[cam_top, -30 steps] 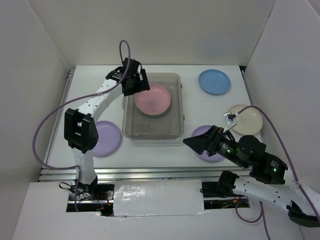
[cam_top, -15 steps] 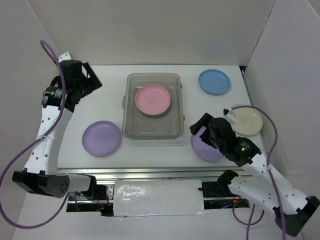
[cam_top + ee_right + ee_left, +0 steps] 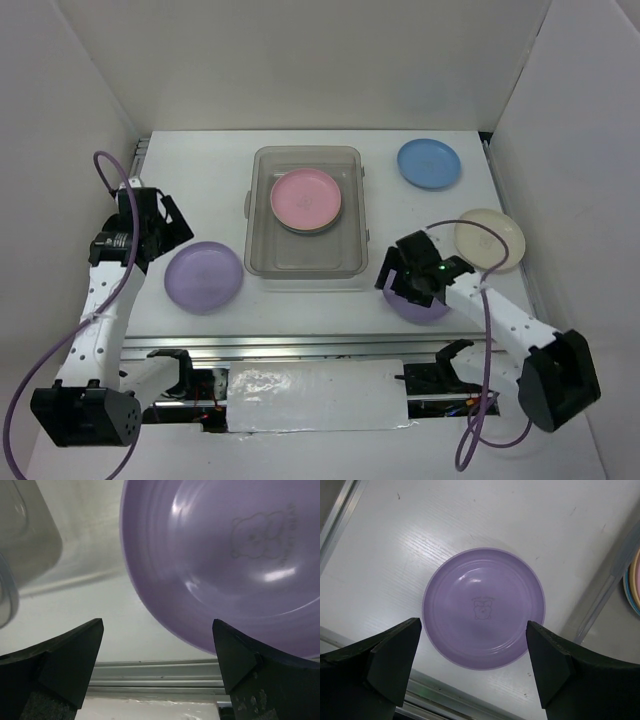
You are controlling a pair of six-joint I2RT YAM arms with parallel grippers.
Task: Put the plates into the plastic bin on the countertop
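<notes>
My left pincer (image 3: pixel 474 625) is spread wide and grips nothing. It hangs over the left lavender plate (image 3: pixel 484 607), which lies flat on the worktop (image 3: pixel 200 170) to the left of the bin (image 3: pixel 300 255), near its front-left corner. From that wrist the whole plate shows between the two fingers, with the bin's wall cutting across the right edge of the view.

My right pincer (image 3: pixel 158 622) is also wide apart and empty. It sits low by the bin's front-right corner, over the right lavender plate (image 3: pixel 240 555), and from above it hides most of that plate. Through its wrist camera the plate's rim runs between the fingers; I cannot tell whether either finger touches it. The bin's rounded corner is close on one side and the metal rail (image 3: pixel 300 345) at the worktop's front edge is just beyond, so it is tight there.

Inside the bin the pink plate (image 3: pixel 305 197) lies in the far half, with a paler rim peeking out beneath it. The near half of the bin floor is bare. The blue plate (image 3: pixel 429 164) is right of the bin's far corner. The cream plate (image 3: pixel 490 239) is further right of the bin, and the right arm's purple cable (image 3: pixel 470 225) loops over it. White walls (image 3: pixel 300 70) close in the left, far and right sides
</notes>
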